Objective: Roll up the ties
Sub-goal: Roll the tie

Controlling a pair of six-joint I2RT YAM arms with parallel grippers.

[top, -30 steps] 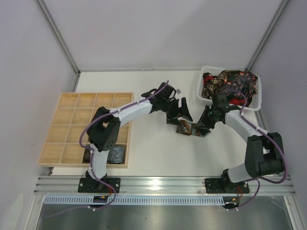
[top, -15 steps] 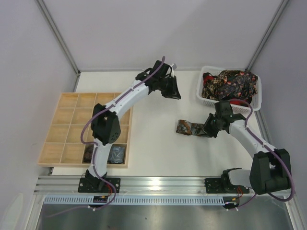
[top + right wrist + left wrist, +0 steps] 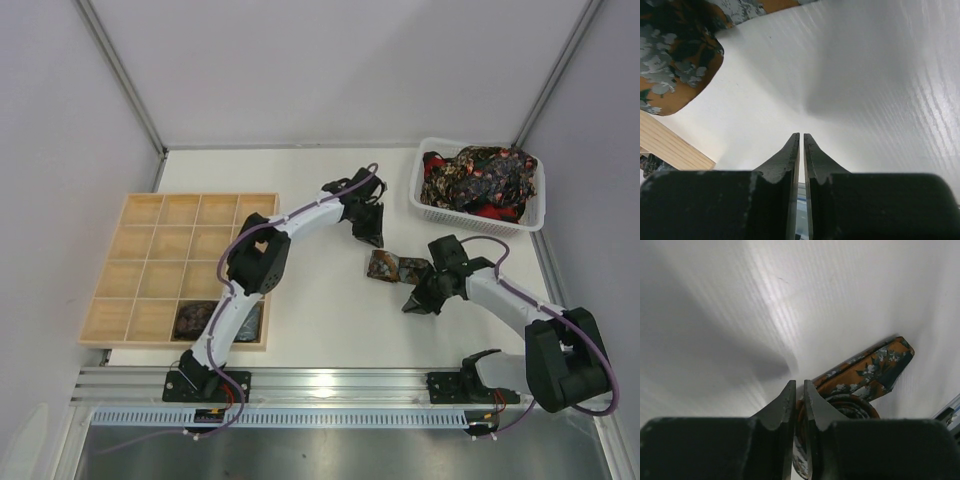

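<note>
A partly rolled tie (image 3: 386, 265), brown-orange with green and pale flecks, lies on the white table between the arms. In the left wrist view its coil (image 3: 852, 407) sits just behind the fingers, and its flat tail (image 3: 870, 367) points away to the right. My left gripper (image 3: 373, 239) (image 3: 797, 382) hovers at the tie's far edge, jaws shut to a thin slit, gripping nothing that I can see. My right gripper (image 3: 415, 304) (image 3: 801, 135) is shut and empty, just on the near right of the tie (image 3: 675, 60). More ties (image 3: 475, 175) are heaped in the basket.
The white mesh basket (image 3: 536, 203) stands at the back right. A pale wooden grid tray (image 3: 150, 265) lies at the left, with dark coils (image 3: 190, 320) in its near cells, partly hidden by the left arm. The tray's corner (image 3: 670, 147) shows in the right wrist view.
The left gripper swung away to the far side, open, and has now come back down beside the tie and shut. The right gripper slid off the tie toward the near side.
</note>
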